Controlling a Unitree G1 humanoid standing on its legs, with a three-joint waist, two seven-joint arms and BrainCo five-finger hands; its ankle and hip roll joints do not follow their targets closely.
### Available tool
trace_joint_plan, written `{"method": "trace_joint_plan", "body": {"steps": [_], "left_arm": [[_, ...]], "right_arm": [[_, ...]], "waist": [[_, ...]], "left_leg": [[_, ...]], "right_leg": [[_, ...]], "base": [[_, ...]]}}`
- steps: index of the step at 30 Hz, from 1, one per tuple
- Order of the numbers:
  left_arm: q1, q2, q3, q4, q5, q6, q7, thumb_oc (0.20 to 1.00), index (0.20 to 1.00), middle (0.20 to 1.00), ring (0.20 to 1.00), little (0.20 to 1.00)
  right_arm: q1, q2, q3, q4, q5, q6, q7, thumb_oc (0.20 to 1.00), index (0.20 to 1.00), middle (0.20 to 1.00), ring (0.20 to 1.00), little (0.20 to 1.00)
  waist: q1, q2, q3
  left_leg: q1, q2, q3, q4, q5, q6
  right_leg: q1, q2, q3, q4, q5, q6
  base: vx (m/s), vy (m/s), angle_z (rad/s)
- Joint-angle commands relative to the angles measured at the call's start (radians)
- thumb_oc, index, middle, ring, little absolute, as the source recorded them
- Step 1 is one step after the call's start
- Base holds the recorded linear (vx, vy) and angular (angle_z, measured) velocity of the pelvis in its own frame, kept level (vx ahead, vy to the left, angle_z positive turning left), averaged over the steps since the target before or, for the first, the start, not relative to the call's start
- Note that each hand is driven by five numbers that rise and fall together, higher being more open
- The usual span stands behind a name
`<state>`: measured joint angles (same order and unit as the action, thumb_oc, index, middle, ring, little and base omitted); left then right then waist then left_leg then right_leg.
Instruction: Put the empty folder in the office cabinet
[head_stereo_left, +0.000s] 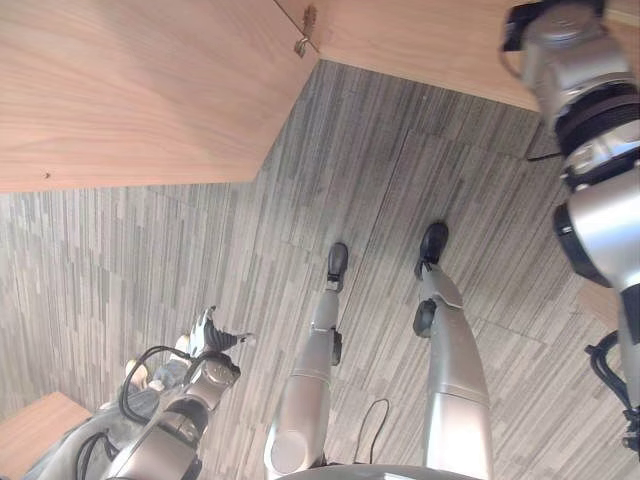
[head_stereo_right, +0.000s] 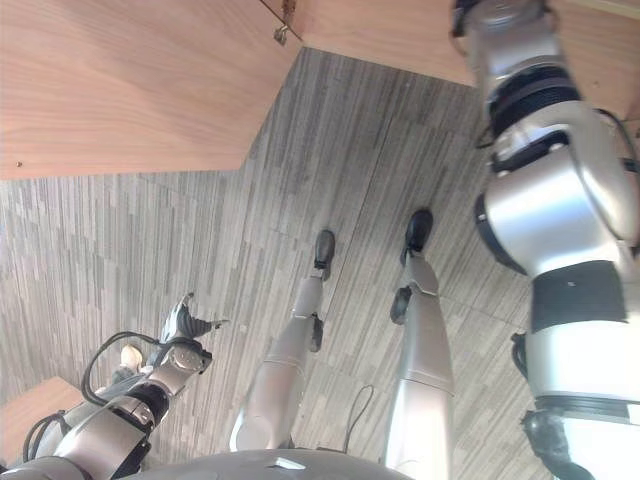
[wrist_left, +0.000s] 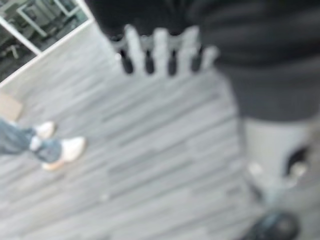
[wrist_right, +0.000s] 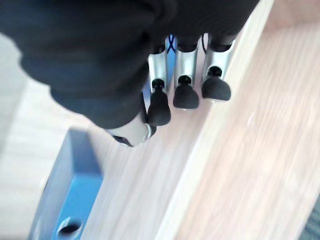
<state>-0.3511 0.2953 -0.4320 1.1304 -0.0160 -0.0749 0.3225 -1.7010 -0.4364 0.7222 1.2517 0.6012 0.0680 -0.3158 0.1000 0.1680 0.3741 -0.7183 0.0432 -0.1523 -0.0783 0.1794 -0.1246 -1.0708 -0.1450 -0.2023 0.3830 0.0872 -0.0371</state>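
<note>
The right robot hand (wrist_right: 185, 85) hangs with fingers loosely straight and holding a blue folder, just beside the other blue folder (wrist_right: 70, 195) standing on the wooden cabinet shelf (wrist_right: 165, 165), so next it likely sets its folder down and lets go.

Setting: an office. The floor is grey striped carpet tile (head_stereo_left: 400, 190), a commercial type. A light wood-veneer cabinet (head_stereo_left: 140, 90) stands on this carpet, with a small metal fitting (head_stereo_left: 303, 44) at its corner. Further wood-veneer furniture (head_stereo_left: 30, 430) stands well apart from the cabinet across the carpet. A blue file folder (wrist_right: 70, 195) with a finger hole in its spine rests on a cabinet shelf (wrist_right: 150, 175). A glazed partition (wrist_left: 35, 25) borders the carpet.
</note>
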Motion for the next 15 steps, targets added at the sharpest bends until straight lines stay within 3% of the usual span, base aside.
{"method": "trace_joint_plan", "body": {"steps": [1, 3, 9, 14, 15], "left_arm": [[-0.021, 0.086, -0.028, 0.074, 0.0, 0.034, 0.005, 1.0, 1.0, 1.0, 1.0, 1.0], [-0.027, 0.088, -0.017, 0.094, -0.001, 0.042, 0.003, 1.0, 1.0, 1.0, 1.0, 1.0], [-0.039, 0.095, -0.004, 0.103, -0.003, 0.041, 0.003, 1.0, 1.0, 1.0, 1.0, 1.0], [-0.019, 0.086, -0.009, 0.1, -0.009, 0.042, 0.005, 1.0, 1.0, 1.0, 1.0, 1.0], [0.002, 0.078, -0.012, 0.089, -0.013, 0.035, 0.009, 1.0, 1.0, 1.0, 1.0, 1.0]], "right_arm": [[-0.017, 0.059, 0.048, -0.016, -0.012, -0.073, 0.005, 0.2, 0.2, 0.2, 0.2, 0.2], [-0.012, 0.094, 0.06, -0.049, -0.011, -0.093, 0.003, 0.2, 0.2, 0.2, 0.2, 0.2], [-0.027, 0.069, 0.041, -0.006, -0.042, -0.093, -0.011, 0.2, 0.2, 0.2, 0.2, 0.2], [-0.055, -0.004, -0.021, 0.103, -0.073, -0.078, -0.058, 0.2, 0.2, 0.2, 0.2, 0.2], [-0.077, -0.056, -0.039, 0.139, -0.089, -0.081, -0.095, 0.2, 0.2, 0.2, 0.2, 0.2]], "waist": [[0.021, -0.033, -0.008], [0.012, -0.041, -0.008], [0.0, -0.048, -0.013], [0.006, -0.041, -0.017], [0.012, -0.034, -0.017]], "left_leg": [[0.198, 0.101, 0.031, -0.009, -0.166, -0.097], [0.198, 0.1, 0.033, -0.009, -0.167, -0.097], [0.195, 0.1, 0.035, -0.009, -0.173, -0.098], [0.189, 0.098, 0.032, -0.009, -0.174, -0.097], [0.187, 0.096, 0.032, -0.009, -0.173, -0.096]], "right_leg": [[0.024, -0.016, 0.123, 0.039, -0.107, 0.149], [0.022, -0.014, 0.127, 0.038, -0.101, 0.148], [0.023, -0.014, 0.129, 0.029, -0.095, 0.151], [0.017, -0.01, 0.132, 0.029, -0.099, 0.154], [0.019, -0.012, 0.131, 0.026, -0.1, 0.158]], "base": [[0.0, 0.0, 0.0], [0.0, 0.015, 0.01], [0.0, 0.0, 0.0], [0.0, 0.0, 0.0], [0.0, 0.0, 0.0]]}}
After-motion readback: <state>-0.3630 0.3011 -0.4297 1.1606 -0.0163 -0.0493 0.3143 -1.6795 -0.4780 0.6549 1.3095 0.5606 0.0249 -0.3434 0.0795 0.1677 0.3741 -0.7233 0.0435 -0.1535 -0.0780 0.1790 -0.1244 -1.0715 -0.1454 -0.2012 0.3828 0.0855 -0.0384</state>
